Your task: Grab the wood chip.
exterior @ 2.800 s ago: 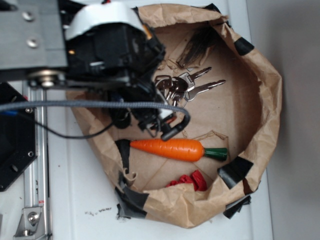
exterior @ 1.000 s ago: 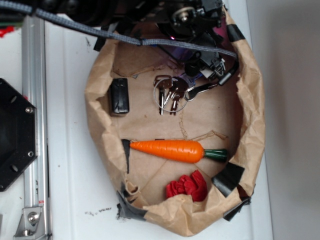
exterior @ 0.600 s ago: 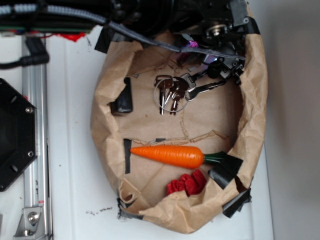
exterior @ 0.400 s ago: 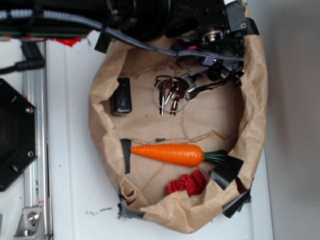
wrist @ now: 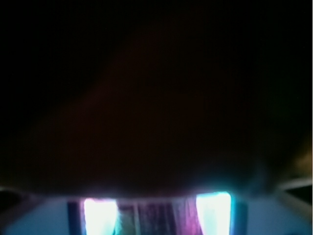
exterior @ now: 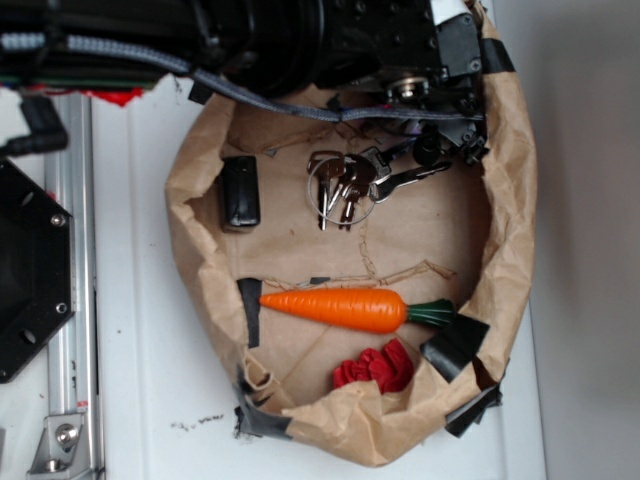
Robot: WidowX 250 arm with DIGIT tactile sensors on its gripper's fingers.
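1. My pincer hangs at about one o'clock over the paper tray, low against its far rim. From outside, my own arm and cable cover the fingertips, so I cannot tell whether they are apart or together.
2. My wrist view is almost wholly dark; only two bright patches and a purplish streaked strip between them show at six o'clock, too blurred for me to name.
3. The wood chip is not visible in the exterior view; the spot under my pincer is hidden, and I cannot say where it lies.
4. Just beside my pincer, toward seven o'clock from it, lies the silver bunch of keys, one key reaching up to my black fittings.
5. At ten o'clock in the tray stands the small black box, near the left wall.
6. Farther off, toward six o'clock, the toy carrot lies crosswise, its green tip pointing to three o'clock.
7. Farthest, near the bottom rim, sits the crumpled red thing.
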